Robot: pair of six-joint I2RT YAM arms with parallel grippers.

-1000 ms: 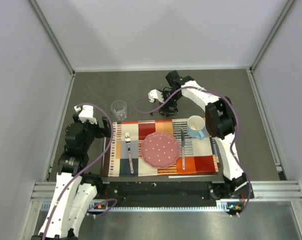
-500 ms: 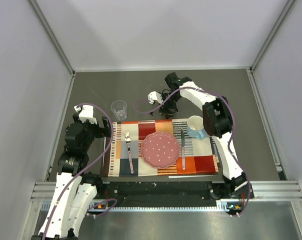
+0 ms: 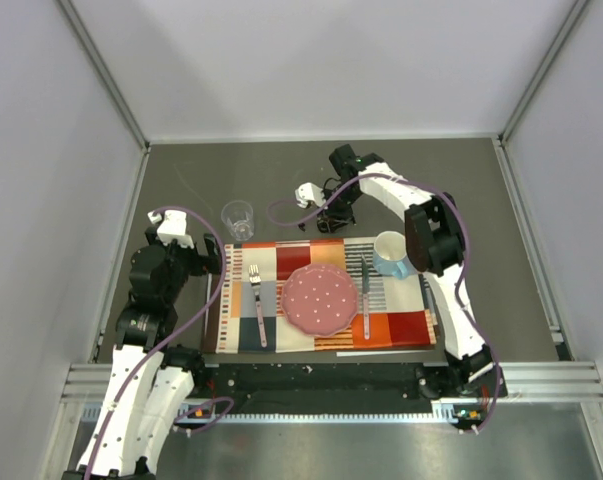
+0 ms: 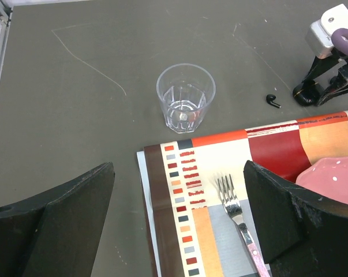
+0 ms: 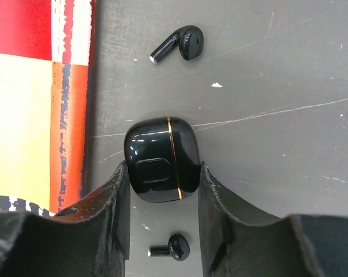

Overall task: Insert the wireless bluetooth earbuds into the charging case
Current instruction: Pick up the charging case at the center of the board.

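The charging case [image 5: 161, 158], a glossy black pebble with a gold seam, lies closed on the grey table beside the placemat's far edge. My right gripper [image 5: 163, 176] reaches down over it, and both fingers press against its sides. One black earbud [image 5: 182, 43] lies beyond the case. The other earbud [image 5: 172, 247] lies between my fingers behind the case. In the left wrist view one earbud [image 4: 272, 100] rests left of the case [image 4: 305, 92]. My left gripper [image 4: 176, 190] hovers wide open over the placemat's left edge, holding nothing.
A clear glass [image 3: 238, 218] stands left of the right gripper [image 3: 333, 215]. The striped placemat [image 3: 281, 262] carries a fork [image 3: 258, 300], a pink plate [image 3: 321, 298], a knife [image 3: 365, 290] and a blue mug [image 3: 392, 254]. Walls enclose the table.
My right gripper's fingers have closed in from wide open onto the case's sides, after lowering slightly. The left arm has not moved.
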